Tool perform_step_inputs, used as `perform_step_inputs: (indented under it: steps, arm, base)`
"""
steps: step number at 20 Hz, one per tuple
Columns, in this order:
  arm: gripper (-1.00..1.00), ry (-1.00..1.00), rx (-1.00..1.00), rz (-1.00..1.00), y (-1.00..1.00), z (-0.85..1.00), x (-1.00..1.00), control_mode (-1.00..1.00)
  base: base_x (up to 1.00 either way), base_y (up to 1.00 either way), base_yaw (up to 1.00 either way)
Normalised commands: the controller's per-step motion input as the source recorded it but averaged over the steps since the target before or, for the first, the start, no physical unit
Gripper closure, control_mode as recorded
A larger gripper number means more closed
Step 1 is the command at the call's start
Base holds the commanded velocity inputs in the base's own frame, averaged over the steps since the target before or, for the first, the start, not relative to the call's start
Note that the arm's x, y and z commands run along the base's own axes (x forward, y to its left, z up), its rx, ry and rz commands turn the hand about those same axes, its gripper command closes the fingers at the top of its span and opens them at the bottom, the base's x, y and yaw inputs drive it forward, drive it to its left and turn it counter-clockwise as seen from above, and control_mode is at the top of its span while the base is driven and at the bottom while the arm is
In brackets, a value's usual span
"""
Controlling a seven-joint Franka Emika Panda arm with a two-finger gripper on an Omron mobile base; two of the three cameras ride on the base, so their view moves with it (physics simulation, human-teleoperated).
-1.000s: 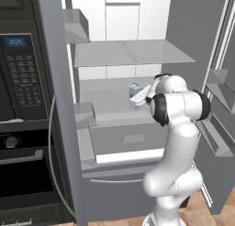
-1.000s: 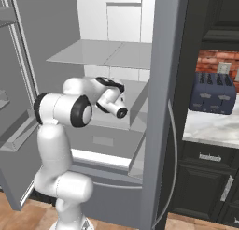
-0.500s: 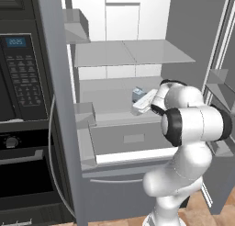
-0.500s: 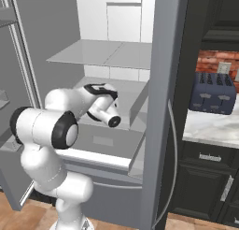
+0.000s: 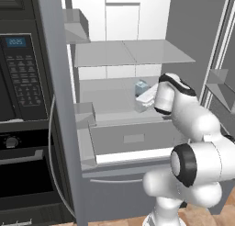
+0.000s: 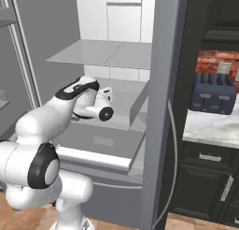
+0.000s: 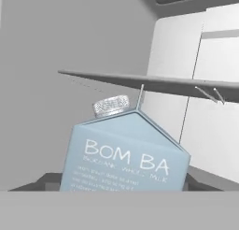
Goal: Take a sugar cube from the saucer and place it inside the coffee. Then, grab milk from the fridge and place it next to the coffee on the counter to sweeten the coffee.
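The milk (image 7: pixel 123 159), a light blue-grey carton with a ribbed cap, is held in my gripper inside the open fridge (image 5: pixel 137 59), under the glass shelf. In the left base view the milk (image 5: pixel 141 87) sits just beyond my hand. My gripper (image 5: pixel 145 96) reaches into the fridge, one dark fingertip (image 7: pixel 46 183) on each side of the carton and touching it, so it is shut on the milk. My gripper (image 6: pixel 108 94) points into the fridge in the right base view. Sugar cube, saucer and coffee are out of view.
The fridge's left door (image 5: pixel 57 105) stands open beside the black wall oven (image 5: pixel 20 78). The right door edge (image 6: pixel 165 107) stands between the fridge and the marble counter (image 6: pixel 210 128), which carries a dark toaster (image 6: pixel 212 92). A closed drawer (image 5: pixel 133 140) lies below my hand.
My elbow and forearm have swung down and towards the cameras, while the hand has stayed at the milk inside the fridge.
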Motion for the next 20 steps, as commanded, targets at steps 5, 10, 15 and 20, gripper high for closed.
perform_step_inputs:
  steps: [5,10,15,20]
  arm:
    - [1.00,0.04,0.00,0.00,0.00,0.51,-0.89,-1.00]
    - [1.00,0.00,0.00,0.00,0.00,0.45,-0.99,-1.00]
    - [1.00,0.00,-0.03,0.04,-0.01,0.04,-1.00,-1.00]
    - [1.00,0.00,-0.04,0.03,-0.08,0.02,-1.00,-1.00]
  base:
    - [0.00,0.00,0.00]
    - [0.00,0.00,0.00]
    - [0.00,0.00,0.00]
    - [0.00,0.00,0.00]
